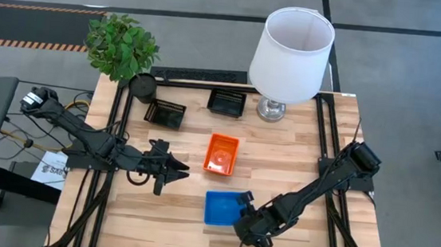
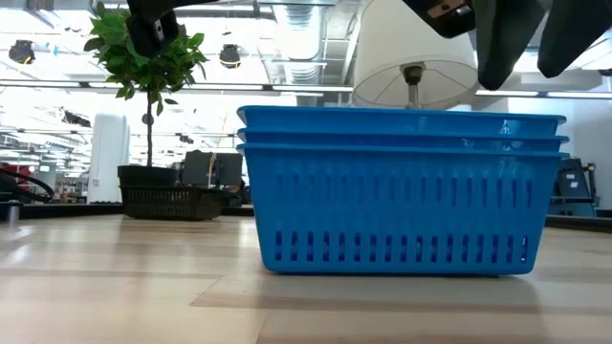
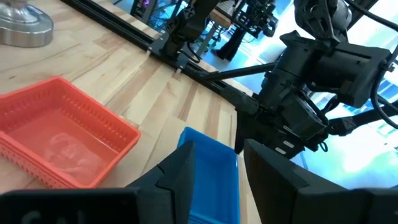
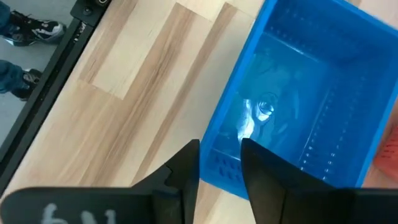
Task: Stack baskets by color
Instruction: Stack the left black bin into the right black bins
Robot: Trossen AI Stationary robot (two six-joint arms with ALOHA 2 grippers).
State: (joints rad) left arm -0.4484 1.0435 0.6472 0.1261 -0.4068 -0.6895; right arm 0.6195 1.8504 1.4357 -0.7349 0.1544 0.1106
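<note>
A stack of three nested blue baskets [image 1: 219,207] [image 2: 402,186] stands on the table near its front edge. My right gripper [image 1: 245,211] [image 4: 221,155] hangs open just above the stack's right-hand rim [image 2: 535,122], its fingers [image 2: 507,43] clear of it. The orange baskets [image 1: 222,154] [image 3: 59,137] sit at the table's middle. Two black baskets [image 1: 165,112] [image 1: 227,102] rest farther back. My left gripper [image 1: 170,169] [image 3: 217,155] hovers open, left of the orange baskets, with nothing between its fingers.
A white-shaded lamp [image 1: 291,54] stands at the far right and a potted plant [image 1: 121,47] with a round black pot [image 1: 142,86] at the far left. Black rails [image 1: 321,140] run along the table's sides. Bare wood lies left of the blue stack.
</note>
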